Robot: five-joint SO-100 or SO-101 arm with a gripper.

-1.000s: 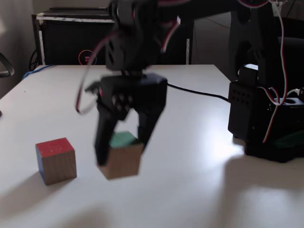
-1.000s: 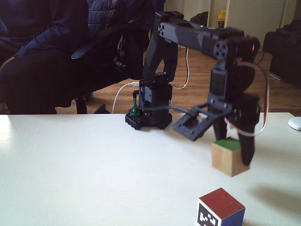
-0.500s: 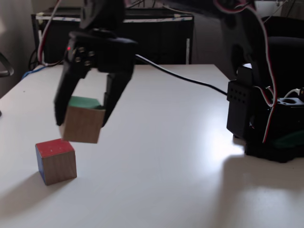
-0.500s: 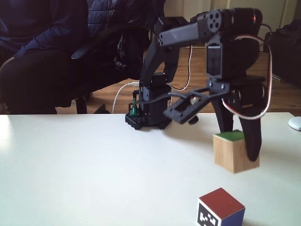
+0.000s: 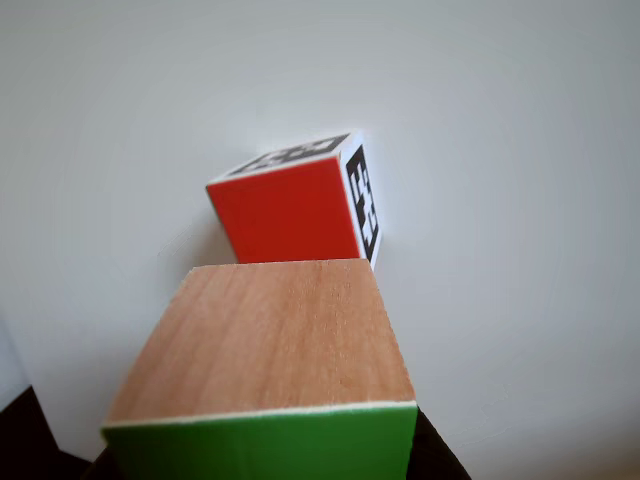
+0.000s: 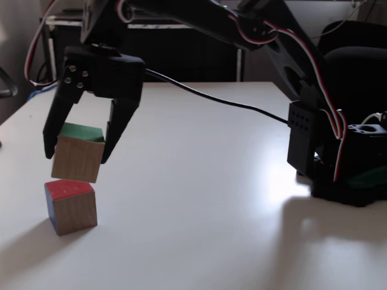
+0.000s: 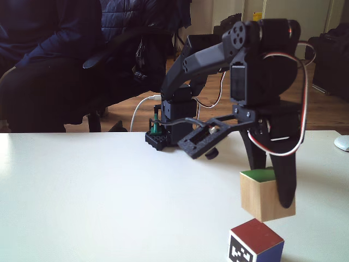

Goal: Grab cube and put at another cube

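No readable text, brand or number showed anywhere. Only markings: black-and-white marker patterns, white-bordered, on red-faced cube [image 5: 300,200] — two patterned faces in other view, one patterned face in a fixed view [image 7: 256,246]. Patterns were blocky code squares, not letters or digits. Yellow sign on far wall [image 7: 257,20] was too blurred to read.

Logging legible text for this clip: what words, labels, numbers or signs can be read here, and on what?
No readable words or numbers.
Red cube: black-and-white marker patterns on its white-bordered faces, also seen in a fixed view; a code, not text.
Wooden cube: no markings.
Yellow sign on the far wall: too small to read.
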